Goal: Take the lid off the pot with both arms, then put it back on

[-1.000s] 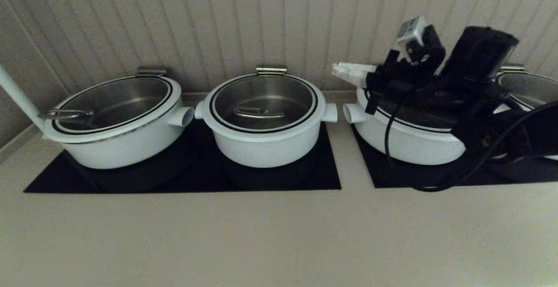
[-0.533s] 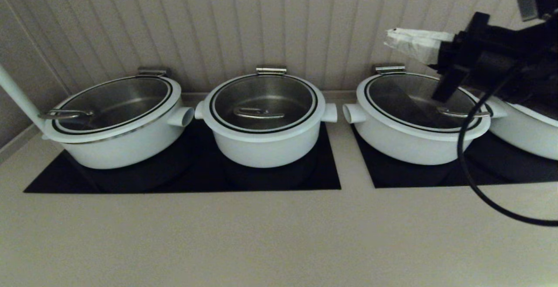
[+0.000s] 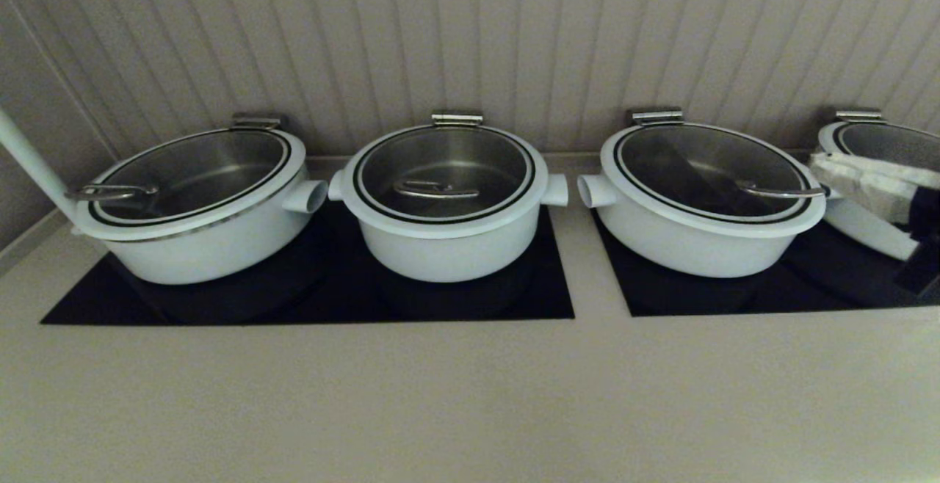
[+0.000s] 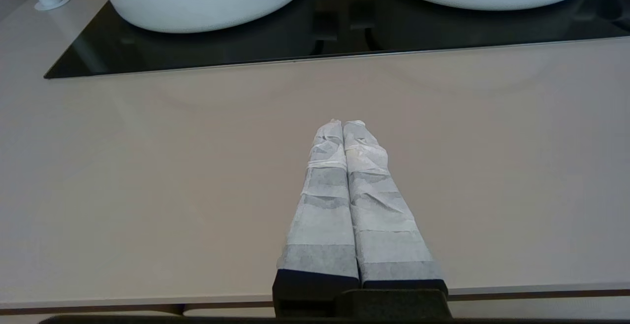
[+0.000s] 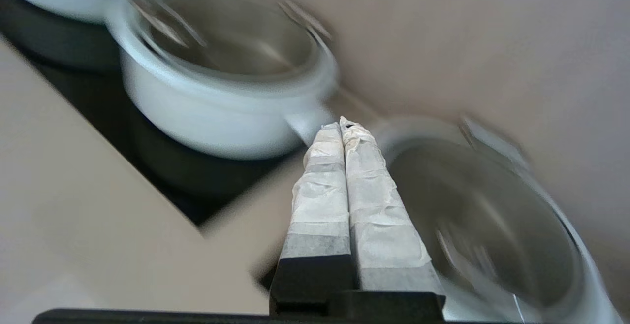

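Note:
The pot (image 3: 448, 252), small, deep and white, stands in the middle of the row on a black cooktop. The lid (image 3: 444, 164) sits closed on it, with its steel handle (image 3: 435, 190) at the centre. My right gripper (image 3: 815, 163) is at the far right edge, over the near rim of the last pot, pointing left, shut and empty; it also shows in the right wrist view (image 5: 340, 124). My left gripper (image 4: 343, 123) is out of the head view; it is shut and empty, low over the beige counter in front of the cooktop.
Wider lidded white pots stand left (image 3: 198, 248) and right (image 3: 690, 244) of the pot, and a fourth one (image 3: 881, 138) at the far right. Two black cooktops (image 3: 547, 299) (image 3: 808, 292) lie on the beige counter (image 3: 440, 395). A white pole (image 3: 29, 167) stands far left; a ribbed wall is behind.
My right arm has left its place over the third pot, rising and then swinging right and down to the frame's edge. That pot's lid is now uncovered. The pots have not moved.

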Robot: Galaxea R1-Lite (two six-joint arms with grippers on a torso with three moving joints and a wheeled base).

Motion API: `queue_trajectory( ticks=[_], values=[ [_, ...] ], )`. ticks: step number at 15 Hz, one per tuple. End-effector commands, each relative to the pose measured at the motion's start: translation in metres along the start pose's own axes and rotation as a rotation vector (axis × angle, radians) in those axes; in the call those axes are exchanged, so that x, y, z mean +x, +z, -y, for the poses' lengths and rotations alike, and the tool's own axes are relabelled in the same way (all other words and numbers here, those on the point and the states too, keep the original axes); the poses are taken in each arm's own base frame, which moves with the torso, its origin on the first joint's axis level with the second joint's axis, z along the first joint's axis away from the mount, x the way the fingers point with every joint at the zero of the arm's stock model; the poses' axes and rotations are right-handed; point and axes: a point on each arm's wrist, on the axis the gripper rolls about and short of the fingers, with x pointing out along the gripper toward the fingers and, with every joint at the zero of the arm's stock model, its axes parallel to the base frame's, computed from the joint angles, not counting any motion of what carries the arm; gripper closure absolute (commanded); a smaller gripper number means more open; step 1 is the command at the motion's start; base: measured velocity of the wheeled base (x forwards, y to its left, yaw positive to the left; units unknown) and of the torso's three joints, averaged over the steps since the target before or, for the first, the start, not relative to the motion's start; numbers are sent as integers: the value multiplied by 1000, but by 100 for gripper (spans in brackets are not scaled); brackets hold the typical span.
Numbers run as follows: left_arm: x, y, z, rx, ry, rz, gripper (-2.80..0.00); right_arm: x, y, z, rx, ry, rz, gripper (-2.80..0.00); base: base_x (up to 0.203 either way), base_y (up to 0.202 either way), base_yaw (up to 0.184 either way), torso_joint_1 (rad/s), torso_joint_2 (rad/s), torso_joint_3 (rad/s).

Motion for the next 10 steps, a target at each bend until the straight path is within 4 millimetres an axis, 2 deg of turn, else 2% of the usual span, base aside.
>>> queue_trajectory(
  ticks=[1,3,5,10],
  values=[
    [0,0,0,0,1,0,0,-27,-16,-5,5,-84,-61,0,0,0,0,0,0,0],
    [0,0,0,0,1,0,0,-44,-31,-13,38,-153,-125,0,0,0,0,0,0,0],
    [0,0,0,0,1,1,0,-59,-32,-22,87,-217,-125,0,0,0,0,0,0,0],
    [0,0,0,0,1,1,0,-116,-59,-76,156,-337,-116,0,0,0,0,0,0,0]
  ],
)
